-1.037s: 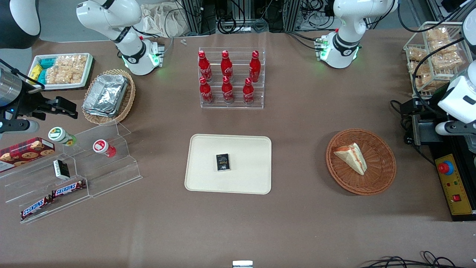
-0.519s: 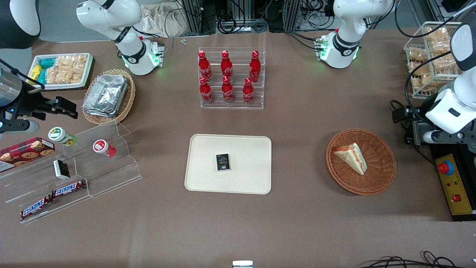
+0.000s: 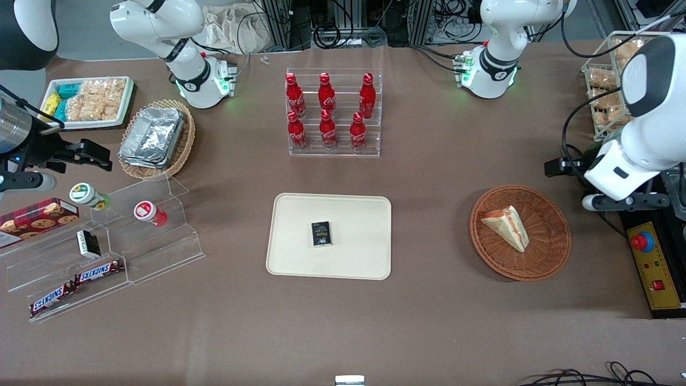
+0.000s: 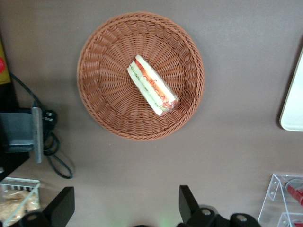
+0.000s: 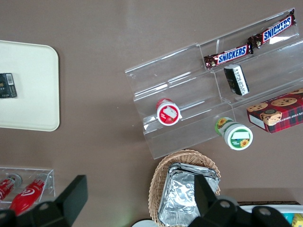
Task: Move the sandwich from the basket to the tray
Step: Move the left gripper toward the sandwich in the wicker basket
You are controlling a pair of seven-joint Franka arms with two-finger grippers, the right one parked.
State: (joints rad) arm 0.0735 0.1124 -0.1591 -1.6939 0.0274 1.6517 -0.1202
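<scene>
Gripper [image 4: 124, 208] hangs high over the tabletop beside the basket [image 3: 552, 252], fingers [image 4: 65, 206] spread wide and empty — sandwich [image 3: 506, 227] lies in the basket, well apart from the tray [image 3: 359, 214] — pre-grasp lineup, I'd say.

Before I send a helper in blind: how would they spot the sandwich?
Find the cream tray mid-table, then look toward the working arm's end for the round wicker basket. The sandwich lies in it alone: a white wedge with orange and green layers. The open gripper hovers nearby, apart.
</scene>
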